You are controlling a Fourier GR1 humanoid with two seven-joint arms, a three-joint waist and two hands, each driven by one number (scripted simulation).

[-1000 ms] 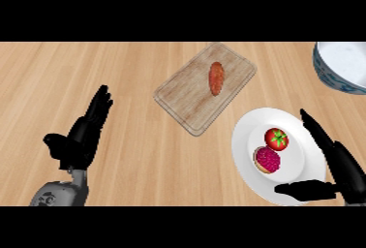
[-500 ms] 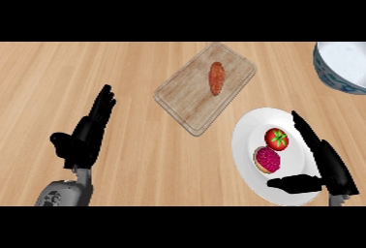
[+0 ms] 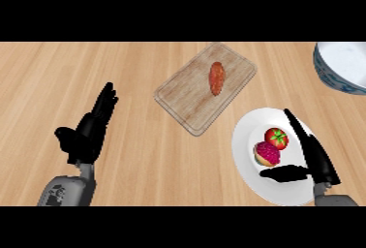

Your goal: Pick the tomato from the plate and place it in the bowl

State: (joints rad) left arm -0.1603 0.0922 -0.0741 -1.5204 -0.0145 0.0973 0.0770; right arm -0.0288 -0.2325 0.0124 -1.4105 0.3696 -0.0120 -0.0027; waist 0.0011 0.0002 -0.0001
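The tomato [image 3: 277, 137], red with a green top, is lying on the plate [image 3: 250, 127] near the right edge of the wooden worktop [image 3: 107, 63]; the right hand [image 3: 318, 163] beside it and the left hand [image 3: 87, 133] are showing open fingers.

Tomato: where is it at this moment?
In the head view, the tomato lies on the white plate at the lower right, next to a pink round food and just left of the right hand.
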